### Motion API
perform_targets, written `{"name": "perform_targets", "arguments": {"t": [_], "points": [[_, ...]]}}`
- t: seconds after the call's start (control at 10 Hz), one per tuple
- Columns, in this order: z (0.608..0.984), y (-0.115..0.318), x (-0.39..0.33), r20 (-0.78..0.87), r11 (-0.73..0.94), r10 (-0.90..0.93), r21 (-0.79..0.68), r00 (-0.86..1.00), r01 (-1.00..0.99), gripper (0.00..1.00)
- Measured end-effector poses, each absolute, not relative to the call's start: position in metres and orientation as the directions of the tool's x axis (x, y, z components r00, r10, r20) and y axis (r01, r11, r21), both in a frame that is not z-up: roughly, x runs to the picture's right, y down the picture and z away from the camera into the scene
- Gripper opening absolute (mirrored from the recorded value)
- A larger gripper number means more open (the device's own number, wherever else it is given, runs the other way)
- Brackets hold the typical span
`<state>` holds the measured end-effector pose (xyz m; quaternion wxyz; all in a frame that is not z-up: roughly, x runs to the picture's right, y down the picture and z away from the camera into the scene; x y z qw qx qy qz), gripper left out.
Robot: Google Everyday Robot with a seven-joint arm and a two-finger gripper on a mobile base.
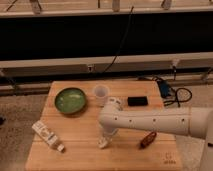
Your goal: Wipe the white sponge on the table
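**A:** Placement first: where did the white sponge (102,145) sit?

**B:** Nowhere that I could be sure of. Low over the table (80,155), towards the front edge and about midway along it, there was a small pale shape, but I could not tell whether it was more than the gripper's own fingertips.

**A:** Did the gripper have hold of it?

**B:** Whether it was clamped on a block, only pressing or holding nothing I could not tell (everything at the tip was pale and ran together).

**A:** How was the arm set?

**B:** The white arm (150,120) came in from the right and lay nearly level across the table. It bent at the wrist so that the gripper pointed straight down. That pose suited pressing down and sliding sideways, to my mind.

**A:** Anything in the way?

**B:** The white tube (47,135) lay well to the left, and a small brown object (148,139) lay near on the right. The green bowl (70,100), the translucent cup (100,93) and a black block (137,101) sat behind, towards the back edge. The bare wood between tube and gripper looked the likeliest room for a stroke.
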<state>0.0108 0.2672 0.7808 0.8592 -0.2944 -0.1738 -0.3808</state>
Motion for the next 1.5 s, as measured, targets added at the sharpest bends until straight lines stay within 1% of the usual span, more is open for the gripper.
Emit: {"name": "perform_targets", "arguments": {"t": [0.3,0.7,1.0,1.2,1.5], "points": [[0.779,0.266,0.014,0.514,0.538,-0.554,-0.379,0.655,0.753,0.0],[0.749,0.242,0.074,0.431,0.571,-0.565,-0.41,0.703,0.711,0.0],[0.729,0.224,0.081,0.387,0.583,-0.578,-0.42,0.719,0.695,0.0],[0.731,0.223,0.082,0.376,0.583,-0.573,-0.437,0.728,0.685,0.0],[0.748,0.224,0.083,0.373,0.578,-0.566,-0.456,0.735,0.677,0.0]]}}
